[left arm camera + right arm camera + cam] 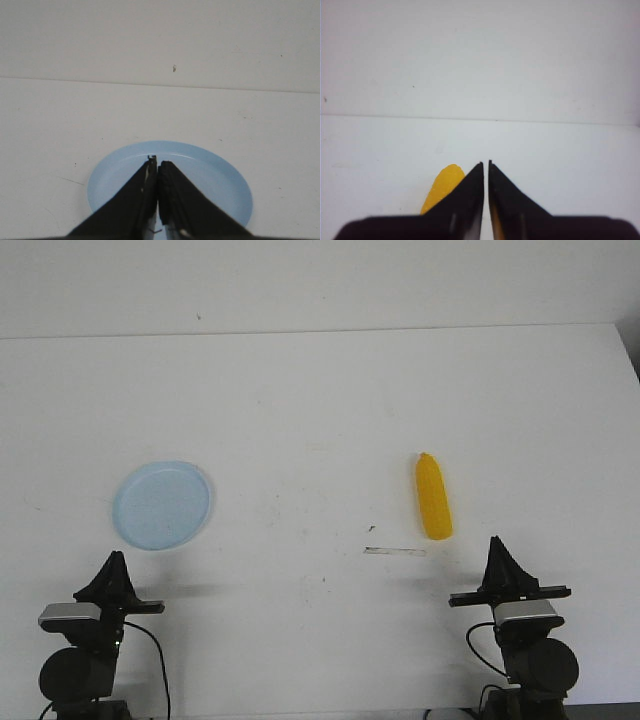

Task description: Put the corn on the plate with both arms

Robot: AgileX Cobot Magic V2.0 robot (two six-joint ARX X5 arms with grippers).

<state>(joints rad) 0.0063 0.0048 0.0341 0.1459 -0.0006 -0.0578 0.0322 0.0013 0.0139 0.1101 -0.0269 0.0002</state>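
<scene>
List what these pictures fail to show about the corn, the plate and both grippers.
- Corn: right wrist view, the right gripper fingers hide its lower part.
- Plate: left wrist view, the left gripper covers its middle.
- Arm bases: front view, cut off at the bottom edge.

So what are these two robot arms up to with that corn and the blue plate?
Nothing is being handled yet. The corn lies on the white table in front of the right gripper, untouched. The plate sits bare over on the left, in front of the left gripper. Both grippers are shut and hold nothing, parked near the table's front edge. The job is to get the corn onto the plate, and that has not started.
</scene>
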